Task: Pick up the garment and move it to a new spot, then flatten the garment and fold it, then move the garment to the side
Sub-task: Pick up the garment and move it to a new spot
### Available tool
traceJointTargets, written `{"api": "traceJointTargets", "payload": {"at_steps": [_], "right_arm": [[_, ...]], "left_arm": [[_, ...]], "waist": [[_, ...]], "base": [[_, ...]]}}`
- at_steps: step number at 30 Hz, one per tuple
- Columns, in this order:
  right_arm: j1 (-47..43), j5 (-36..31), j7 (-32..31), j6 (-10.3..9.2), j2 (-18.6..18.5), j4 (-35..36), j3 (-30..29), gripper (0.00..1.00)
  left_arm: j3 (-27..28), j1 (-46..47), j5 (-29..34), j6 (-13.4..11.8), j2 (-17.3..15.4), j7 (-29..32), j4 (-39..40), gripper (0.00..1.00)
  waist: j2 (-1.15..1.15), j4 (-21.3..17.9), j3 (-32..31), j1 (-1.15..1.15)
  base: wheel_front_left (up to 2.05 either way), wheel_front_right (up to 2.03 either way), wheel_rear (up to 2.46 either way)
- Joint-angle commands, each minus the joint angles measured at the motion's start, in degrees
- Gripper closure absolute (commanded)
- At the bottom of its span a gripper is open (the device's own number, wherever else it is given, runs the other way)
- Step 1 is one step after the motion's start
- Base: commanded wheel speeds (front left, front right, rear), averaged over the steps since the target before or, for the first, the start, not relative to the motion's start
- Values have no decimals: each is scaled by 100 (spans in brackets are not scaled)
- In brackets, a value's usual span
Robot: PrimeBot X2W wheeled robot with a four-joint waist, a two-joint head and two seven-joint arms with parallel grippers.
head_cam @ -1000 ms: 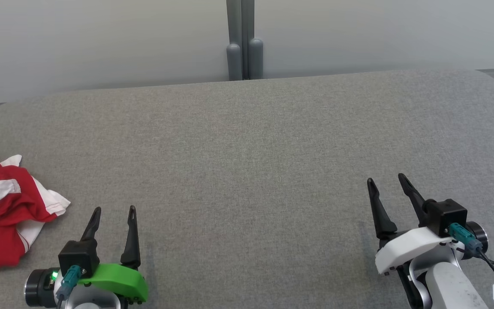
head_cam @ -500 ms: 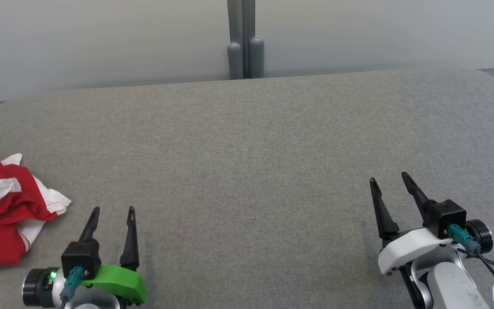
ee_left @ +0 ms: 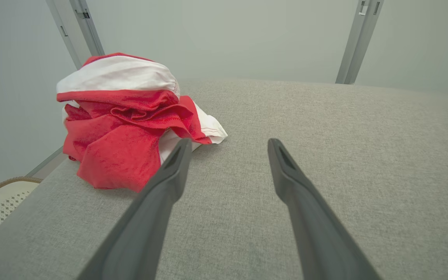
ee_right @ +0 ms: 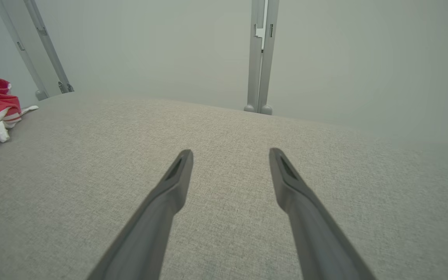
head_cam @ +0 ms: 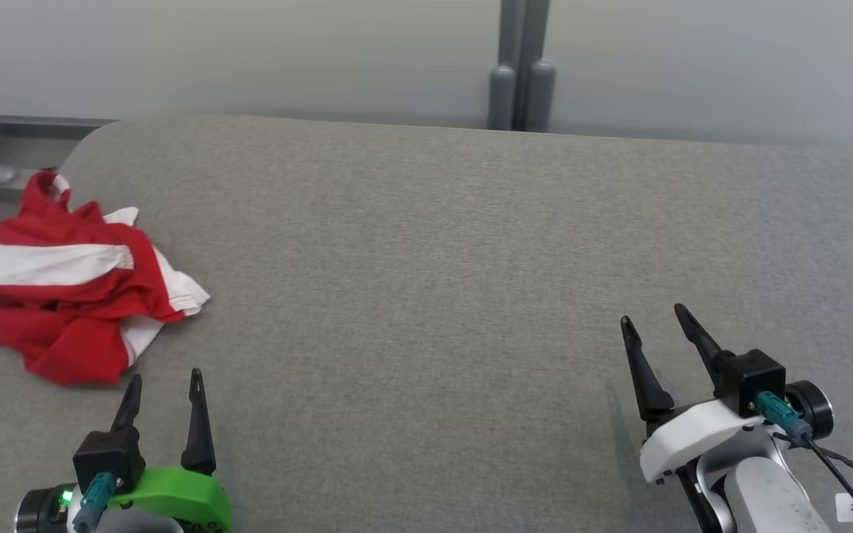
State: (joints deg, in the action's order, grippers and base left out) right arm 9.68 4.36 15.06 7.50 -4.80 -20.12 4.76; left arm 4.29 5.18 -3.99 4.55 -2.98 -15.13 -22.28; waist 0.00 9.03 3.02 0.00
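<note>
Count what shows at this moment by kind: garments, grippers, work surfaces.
Crumpled red-and-white fabric garment: 1
Dark two-fingered grippers, both open and empty: 2 (left gripper, right gripper)
Grey fabric-covered table: 1
Total: 4

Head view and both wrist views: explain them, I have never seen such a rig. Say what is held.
This wheeled robot has two arms, each ending in a two-fingered gripper. The wide picture comes from its head camera, looking down at a grey padded surface. The left gripper shows lower left, the right gripper lower right. The other two pictures come from wrist cameras looking along each gripper. A crumpled red and white garment lies near its left edge, ahead of the left gripper. Both grippers are open and empty.
</note>
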Motion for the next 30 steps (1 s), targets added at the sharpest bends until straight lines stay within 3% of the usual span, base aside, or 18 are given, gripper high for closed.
{"api": "traceJointTargets", "payload": {"at_steps": [1,7,10,17,23,30], "right_arm": [[12,46,18,-2,-12,-26,35,0],[113,250,19,-3,25,-289,385,0],[300,298,18,-3,50,-412,634,0],[659,396,18,-4,-85,-670,1132,0],[441,391,18,-4,-241,-656,823,0],[432,224,18,-4,-434,-533,594,0]], "left_arm": [[35,-124,-21,-6,1,-3,-24,0],[250,-378,-56,24,2,-3,-128,0],[480,-520,-128,-11,2,-3,-54,0],[662,-659,-304,-101,9,-3,72,0],[475,-208,-174,43,9,-3,-167,0],[452,796,-347,253,-278,-3,-740,0]], "waist": [[0,885,14,0],[0,1990,-13,0],[0,2196,112,0],[0,2251,295,0],[0,2179,360,0],[0,1614,701,0]], "base": [[0,0,0],[0,0,0],[0,0,0],[0,0,0],[0,0,0],[0,0,0]]}}
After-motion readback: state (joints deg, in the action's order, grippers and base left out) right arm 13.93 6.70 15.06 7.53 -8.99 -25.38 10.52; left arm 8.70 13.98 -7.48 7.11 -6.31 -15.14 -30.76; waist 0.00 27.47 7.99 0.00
